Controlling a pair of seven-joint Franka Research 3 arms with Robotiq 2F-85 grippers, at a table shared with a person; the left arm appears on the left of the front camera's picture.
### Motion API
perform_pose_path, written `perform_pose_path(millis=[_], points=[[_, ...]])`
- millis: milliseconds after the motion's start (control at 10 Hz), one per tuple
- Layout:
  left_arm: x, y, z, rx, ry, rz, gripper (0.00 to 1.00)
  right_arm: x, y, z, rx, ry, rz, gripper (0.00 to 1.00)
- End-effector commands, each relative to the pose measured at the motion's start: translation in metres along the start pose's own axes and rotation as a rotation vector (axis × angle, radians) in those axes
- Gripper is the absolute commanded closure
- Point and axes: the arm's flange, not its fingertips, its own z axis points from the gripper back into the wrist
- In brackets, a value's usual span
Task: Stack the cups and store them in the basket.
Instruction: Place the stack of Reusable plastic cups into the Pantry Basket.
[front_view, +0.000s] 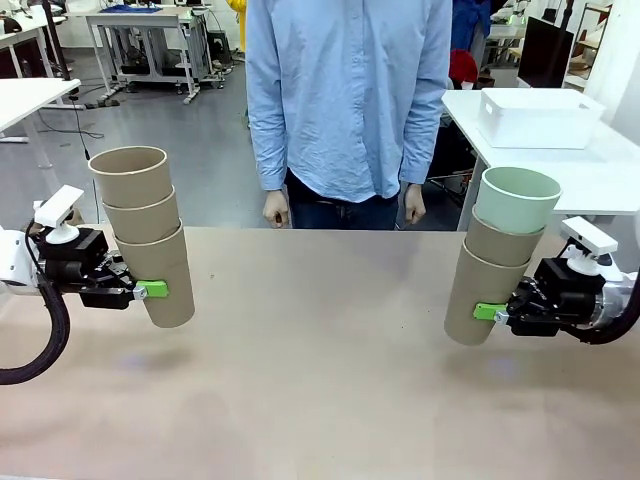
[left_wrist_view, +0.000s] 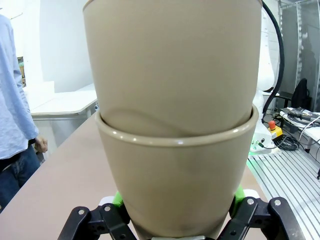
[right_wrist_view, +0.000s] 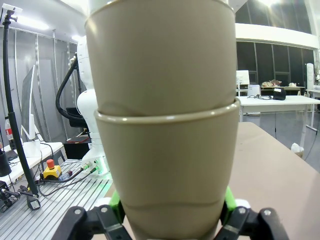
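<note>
Your left fingers (front_view: 152, 290) are clamped on the lowest of a stack of three tan cups (front_view: 145, 232). Your right fingers (front_view: 487, 311) grip the lower of two tan cups (front_view: 488, 280), with a mint cup (front_view: 517, 200) nested on top. Both stacks hang tilted above the desk (front_view: 320, 350). The basket (front_view: 540, 118) sits on a far table (front_view: 600, 165).

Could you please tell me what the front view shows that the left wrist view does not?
Front view: the right tool gripping a mixed stack topped by the green cup, and the white basket on the side table behind. Left wrist view: a red button beside cables on a grooved metal surface. Both: the left tool gripping the tan stack, the person's blue shirt and the table.
</note>
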Motion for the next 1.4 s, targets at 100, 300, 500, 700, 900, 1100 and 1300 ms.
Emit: perform_pose_path(millis=[100,300,500,700,900,1100,1300], points=[[0.0045,-0.0005,-0.0003,-0.005,-0.001,-0.010,0.15,0.0051,0.0001,-0.0001,0.002,-0.001,-0.010,0.14],[0.0045,-0.0005,-0.0003,-0.005,-0.001,-0.010,0.15,0.0051,0.0001,-0.0001,0.002,-0.001,-0.010,0.14],[0.0045,-0.0005,-0.0003,-0.005,-0.001,-0.010,0.15,0.0051,0.0001,-0.0001,0.002,-0.001,-0.010,0.14],[0.0045,-0.0005,-0.0003,-0.005,-0.001,-0.010,0.15,0.0051,0.0001,-0.0001,0.002,-0.001,-0.010,0.14],[0.0045,-0.0005,-0.0003,-0.005,-0.001,-0.010,0.15,0.0051,0.0001,-0.0001,0.002,-0.001,-0.010,0.14],[0.0045,-0.0005,-0.0003,-0.005,-0.001,-0.010,0.15,0.0051,0.0001,-0.0001,0.002,-0.001,-0.010,0.14],[0.0045,-0.0005,-0.0003,-0.005,-0.001,-0.010,0.15,0.0051,0.0001,-0.0001,0.002,-0.001,-0.010,0.14]])
